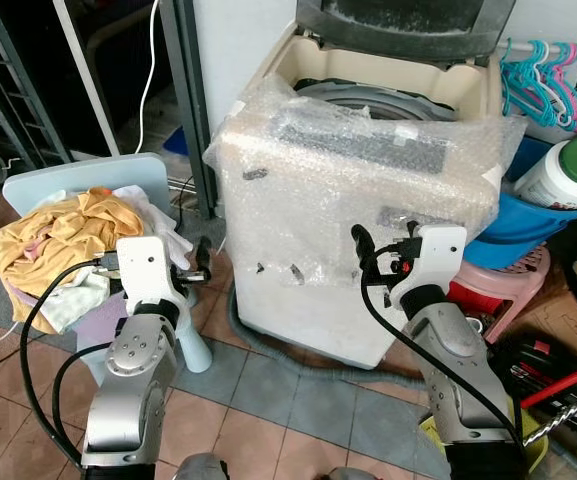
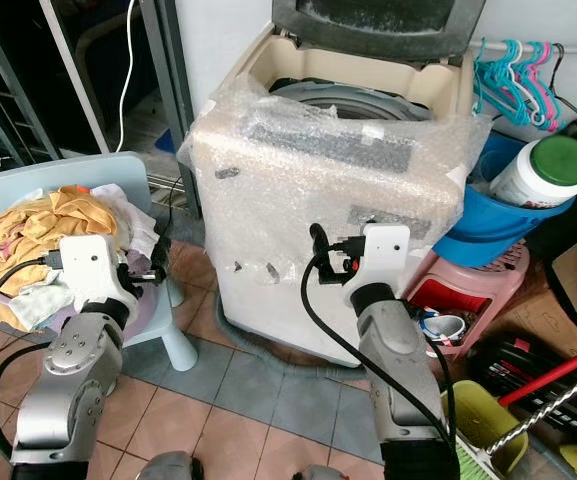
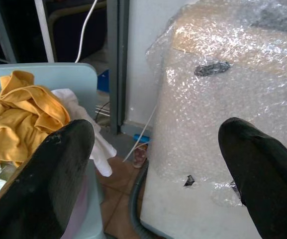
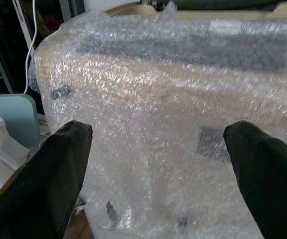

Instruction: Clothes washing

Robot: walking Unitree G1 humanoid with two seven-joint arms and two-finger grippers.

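Clothes [image 1: 63, 245] heaped on blue chair [image 1: 148, 172], bubble-wrapped washer [image 1: 368, 190] beside, hangers [image 1: 543, 80] behind.

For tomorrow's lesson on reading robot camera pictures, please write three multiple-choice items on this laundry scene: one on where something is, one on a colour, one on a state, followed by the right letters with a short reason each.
1. Where does the pile of clothes lie?
A. on the light blue chair to the robot's left of the washing machine
B. inside the drum
C. on the floor tiles

2. What colour is the largest garment in the pile?
A. red
B. yellow
C. black

3. How is the lid of the washing machine?
A. shut flat
B. taken off and on the floor
C. raised, leaving the drum open

Answers:
1 A, the pile rests on the chair seat beside the machine.
2 B, yellow cloth tops the pile, with white pieces under it.
3 C, the dark lid stands up behind the drum opening.

Both the left gripper and the right gripper are open, holding nothing.
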